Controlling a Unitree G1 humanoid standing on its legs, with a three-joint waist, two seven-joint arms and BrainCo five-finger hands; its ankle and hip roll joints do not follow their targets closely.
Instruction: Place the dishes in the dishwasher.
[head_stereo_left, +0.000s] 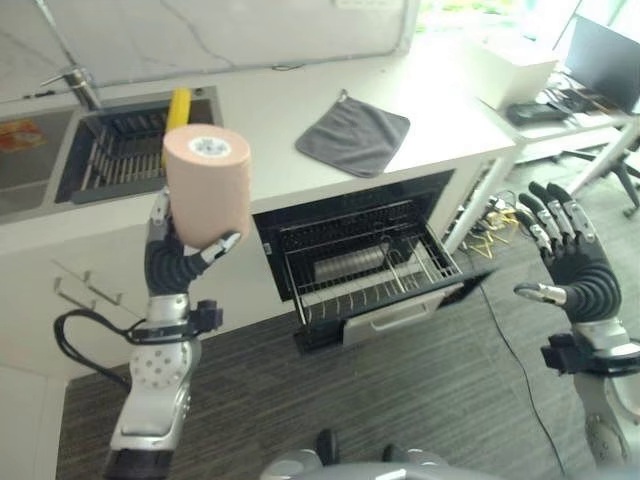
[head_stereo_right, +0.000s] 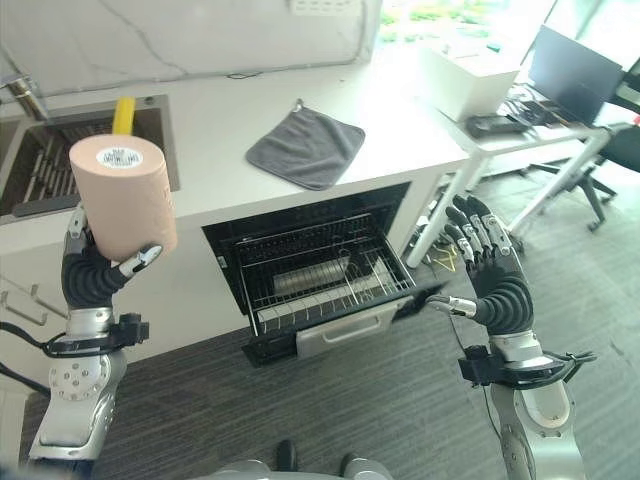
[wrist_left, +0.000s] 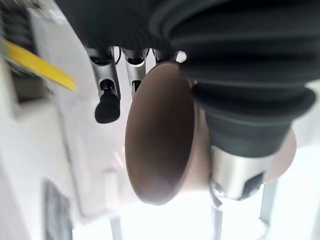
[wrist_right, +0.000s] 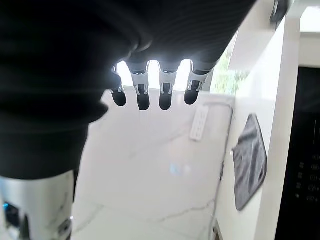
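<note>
left eye view: i hold a tall peach-coloured cup (head_stereo_left: 206, 184) upside down in my left hand (head_stereo_left: 178, 262), fingers and thumb curled round its lower end, raised in front of the white counter (head_stereo_left: 300, 105) near the sink (head_stereo_left: 120, 148). my right hand (head_stereo_left: 568, 250) hangs empty over the floor, fingers straight and spread. the dishwasher (head_stereo_left: 365, 262) stands open below the counter, its wire rack (head_stereo_left: 372, 268) pulled out, with no dishes on it that i can make out. so the cup is picked up but not yet loaded. a grey cloth (head_stereo_left: 352, 134) lies on the counter. left wrist view shows the cup's hollow inside (wrist_left: 160, 135), which the eye views hide; those show its labelled base instead.
</note>
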